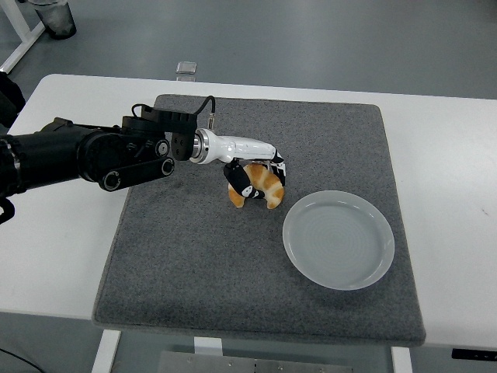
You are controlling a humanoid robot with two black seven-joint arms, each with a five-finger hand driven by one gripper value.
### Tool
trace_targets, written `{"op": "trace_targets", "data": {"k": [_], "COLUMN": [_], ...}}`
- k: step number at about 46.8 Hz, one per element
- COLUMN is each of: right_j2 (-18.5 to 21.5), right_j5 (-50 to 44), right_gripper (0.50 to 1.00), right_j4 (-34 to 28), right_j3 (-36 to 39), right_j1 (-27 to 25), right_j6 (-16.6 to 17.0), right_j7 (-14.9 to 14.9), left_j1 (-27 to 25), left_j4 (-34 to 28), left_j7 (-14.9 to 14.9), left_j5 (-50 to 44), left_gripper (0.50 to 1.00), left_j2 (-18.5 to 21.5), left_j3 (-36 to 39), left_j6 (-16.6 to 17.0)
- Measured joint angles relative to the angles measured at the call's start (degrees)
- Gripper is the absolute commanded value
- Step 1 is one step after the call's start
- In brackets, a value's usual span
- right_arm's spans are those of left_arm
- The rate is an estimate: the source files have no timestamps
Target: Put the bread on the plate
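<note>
One bread (260, 186), one plate (338, 240), one hand (250, 169)

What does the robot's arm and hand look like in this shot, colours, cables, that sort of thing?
The left arm is chunky and matte black, with round joint caps and bolt rings. A thin black cable loops over its wrist to a silver collar. The left hand has a glossy white shell and black fingers with white markings. The right arm is out of view.

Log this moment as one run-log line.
stage: grasp | left hand: shut on croissant, over grey mat | plate: empty, right of croissant | right hand: not in view
</note>
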Motion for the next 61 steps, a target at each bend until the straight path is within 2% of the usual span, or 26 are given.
{"op": "trace_targets", "data": {"k": [15, 26, 33, 40, 49, 61], "right_j2": [0.0, 0.0, 0.0, 0.0, 0.0, 0.0], "right_j5": [0.0, 0.0, 0.0, 0.0, 0.0, 0.0], "right_gripper": [0.952, 0.952, 0.952, 0.952, 0.952, 0.952], "right_j4": [0.0, 0.0, 0.0, 0.0, 0.0, 0.0], "right_j3": [0.0, 0.0, 0.0, 0.0, 0.0, 0.0], "right_j1": [0.0, 0.0, 0.0, 0.0, 0.0, 0.0], "right_j6": [0.0, 0.0, 0.0, 0.0, 0.0, 0.0], "right_j7": [0.0, 0.0, 0.0, 0.0, 0.0, 0.0], "left_j1": [-2.9, -8.6, -12.8, -14.2, -16.0, -16.4], "left_j4": [-0.5, -1.4, -1.6, -2.8, -7.9, -10.7], "left_j7": [-0.4, -0.8, -0.8, -1.4, -3.8, -10.7], "left_j5": [-0.7, -1.4, -1.8, -1.9, -1.7, -0.8], "left_gripper": [0.500, 0.500, 0.500, 0.500, 0.500, 0.500], "left_j2": [0.6, 3.0, 4.4, 4.4, 3.8, 1.8], "left_j3": [-3.7, -8.3, -11.9, -14.1, -14.6, -14.2], "left_j6": [0.5, 0.4, -0.8, -2.3, -4.5, -5.1]}}
